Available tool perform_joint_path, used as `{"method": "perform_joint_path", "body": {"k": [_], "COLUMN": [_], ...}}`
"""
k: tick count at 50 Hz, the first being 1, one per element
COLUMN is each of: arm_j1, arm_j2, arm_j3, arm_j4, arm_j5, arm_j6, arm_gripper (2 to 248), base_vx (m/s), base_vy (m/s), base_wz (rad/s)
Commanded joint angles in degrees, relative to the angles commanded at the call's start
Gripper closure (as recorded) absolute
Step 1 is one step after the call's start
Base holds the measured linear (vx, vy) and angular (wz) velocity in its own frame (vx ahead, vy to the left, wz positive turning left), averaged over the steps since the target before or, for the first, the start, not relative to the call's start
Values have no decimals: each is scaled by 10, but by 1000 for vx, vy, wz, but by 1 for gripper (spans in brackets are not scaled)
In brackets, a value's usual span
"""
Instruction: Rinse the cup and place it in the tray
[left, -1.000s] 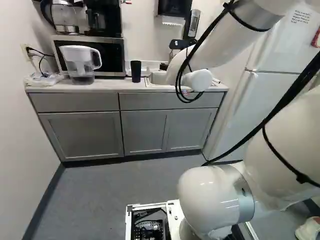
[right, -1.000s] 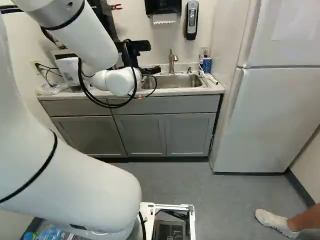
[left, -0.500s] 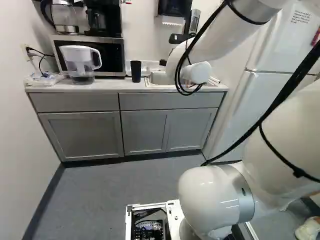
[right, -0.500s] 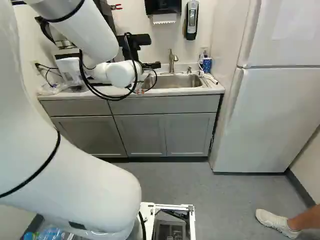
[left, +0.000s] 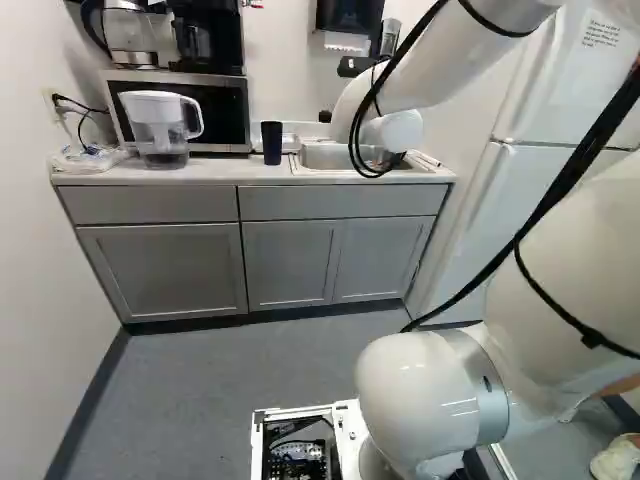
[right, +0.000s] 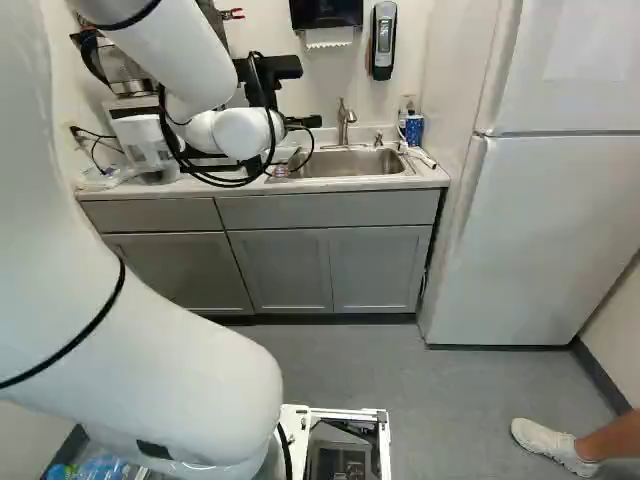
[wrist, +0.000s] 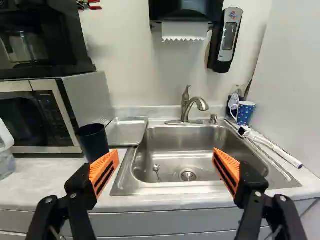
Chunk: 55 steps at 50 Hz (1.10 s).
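Observation:
The gripper (right: 303, 122) is mostly hidden by my wrist in the right base view; a black part of it shows left of the faucet. In the wrist view the gripper (wrist: 166, 169) stands open, its orange pads wide apart with nothing held. Ahead of one finger is a dark cup (wrist: 93, 142), upright on the counter; the left base view shows the same cup (left: 272, 142) in front of the microwave's side. A metal tray (wrist: 127, 131) lies between cup and sink. The steel sink (wrist: 200, 150), with its faucet (wrist: 192, 106), is ahead of the gripper.
A blue patterned mug (wrist: 245, 113), a bottle and a brush (wrist: 272, 146) are at the sink's far side. A water pitcher (left: 160, 125) and microwave (left: 225, 110) stand on the counter (left: 215, 172). A fridge (right: 540, 240) is beside it; a person's foot shows low at the right.
My wrist has shifted up in both base views, uncovering more of the sink in the left one. The base and the dark cup have stayed where they were.

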Motion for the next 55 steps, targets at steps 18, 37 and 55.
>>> {"method": "perform_joint_path", "body": {"k": [18,37,55], "arm_j1": [0,0,0], "arm_j2": [-6,-13,-12], "arm_j3": [-27,-56,-77], "arm_j4": [0,0,0], "arm_j5": [-23,-46,-47], "arm_j6": [0,0,0], "arm_gripper": [3,3,3], "base_vx": [0,0,0], "base_vy": [0,0,0], "base_wz": [0,0,0]}}
